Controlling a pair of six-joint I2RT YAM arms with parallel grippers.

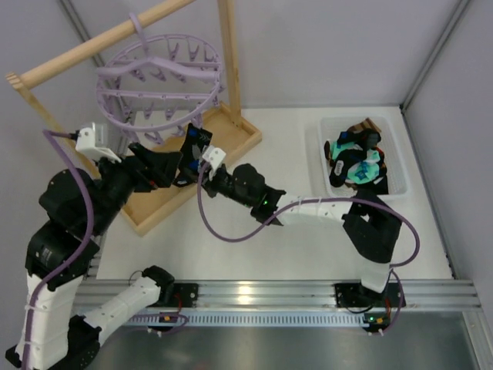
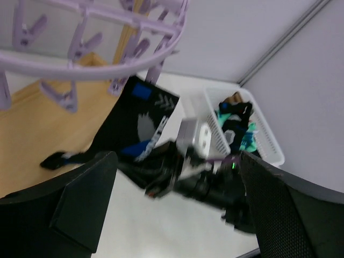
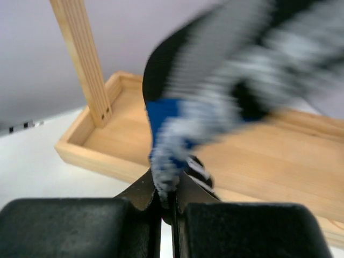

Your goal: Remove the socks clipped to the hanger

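The lavender hanger (image 1: 158, 81) hangs from a wooden rod, and its ring (image 2: 91, 70) fills the top of the left wrist view. One black sock (image 1: 194, 139) with blue and white marks (image 2: 134, 115) hangs from a clip at its near right side. My right gripper (image 3: 172, 188) is shut on the lower end of that sock (image 3: 215, 97), which is blurred. In the overhead view the right gripper (image 1: 192, 163) sits just under the ring. My left gripper (image 2: 180, 215) stands wide open and holds nothing. It is close beside the right gripper, on its left (image 1: 171, 168).
The wooden frame has a rod (image 1: 100, 46), an upright post (image 3: 80, 59) and a tray-like base (image 1: 239, 139) below the hanger. A white basket (image 1: 397, 166) at the right holds several socks (image 1: 356, 158). Grey walls close in the back and right.
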